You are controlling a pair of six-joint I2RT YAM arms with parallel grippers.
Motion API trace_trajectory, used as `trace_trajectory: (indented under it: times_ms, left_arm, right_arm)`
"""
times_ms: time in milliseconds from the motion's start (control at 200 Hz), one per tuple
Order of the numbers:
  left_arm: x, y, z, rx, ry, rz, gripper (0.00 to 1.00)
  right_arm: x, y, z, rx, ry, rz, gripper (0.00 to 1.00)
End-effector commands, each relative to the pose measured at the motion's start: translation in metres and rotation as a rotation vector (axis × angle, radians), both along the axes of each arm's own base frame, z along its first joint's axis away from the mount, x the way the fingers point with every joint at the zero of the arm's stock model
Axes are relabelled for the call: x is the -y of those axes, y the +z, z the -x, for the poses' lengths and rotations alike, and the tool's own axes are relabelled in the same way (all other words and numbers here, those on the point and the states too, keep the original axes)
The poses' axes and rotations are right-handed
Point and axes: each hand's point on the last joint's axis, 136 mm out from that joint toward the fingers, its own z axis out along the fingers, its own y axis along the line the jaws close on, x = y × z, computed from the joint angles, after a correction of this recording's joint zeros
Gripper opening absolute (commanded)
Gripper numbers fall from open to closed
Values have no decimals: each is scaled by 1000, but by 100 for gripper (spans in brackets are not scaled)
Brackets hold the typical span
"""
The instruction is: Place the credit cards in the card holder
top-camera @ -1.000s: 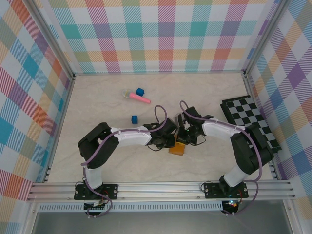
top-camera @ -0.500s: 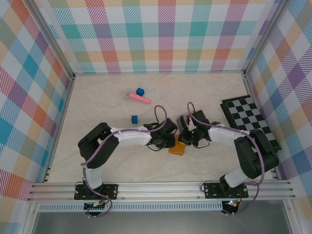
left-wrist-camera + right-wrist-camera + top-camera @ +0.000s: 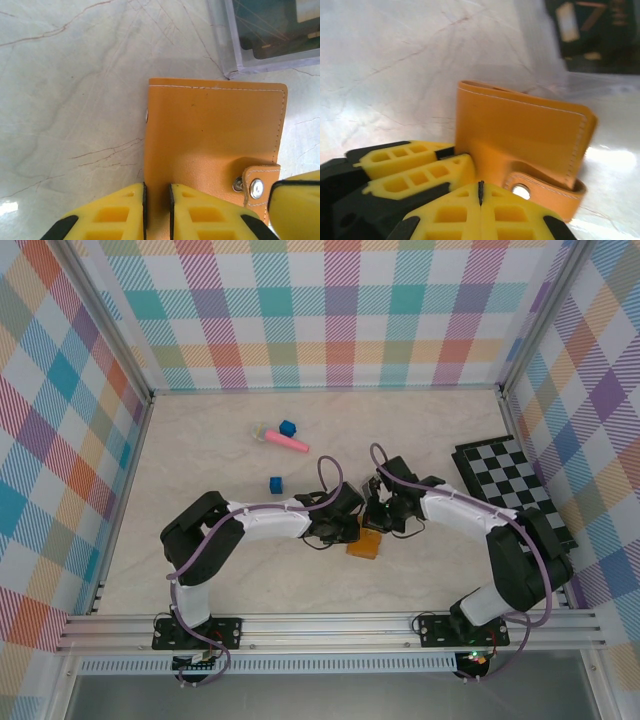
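Marble table (image 3: 200, 460), between the arms: left gripper (image 3: 157, 210) pinches the holder (image 3: 215, 130) by its edge; right gripper (image 3: 480, 200), jaws pressed together, sits beside the snap (image 3: 256, 188) (unfastened). Opening stage, seemingly; next move calls for lifting the cover open.

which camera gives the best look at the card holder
Left wrist: the card holder is close and sharp, with its orange cover, stitching and snap tab clear. Right wrist shows the card holder blurred and at a slant. Top external shows the card holder as a small orange patch.

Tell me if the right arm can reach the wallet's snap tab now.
Likely yes: the right gripper is right beside the snap tab, nothing between them; the left gripper grips the wallet.
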Motion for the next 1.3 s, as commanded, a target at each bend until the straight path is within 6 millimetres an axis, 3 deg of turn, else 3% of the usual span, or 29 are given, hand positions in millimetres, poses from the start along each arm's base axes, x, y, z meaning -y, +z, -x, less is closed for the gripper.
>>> trace_trajectory:
  times_ms: [0, 285, 635, 1140, 1295]
  left_arm:
    - [-20, -40, 31, -99, -68, -113, 17]
    - [-21, -41, 31, -97, -68, -120, 17]
    - [-21, -41, 31, -99, -65, -122, 17]
    - [-20, -41, 30, -99, -67, -126, 17]
    - [-19, -41, 29, -99, -66, -124, 17]
  right_arm:
    - [17, -5, 13, -33, -13, 78, 0]
    - [27, -4, 9, -26, -37, 140, 0]
    - [9, -11, 9, -59, -22, 58, 1]
    - [13, -34, 17, -133, -20, 110, 0]
    - [5, -36, 16, -142, 2, 121, 0]
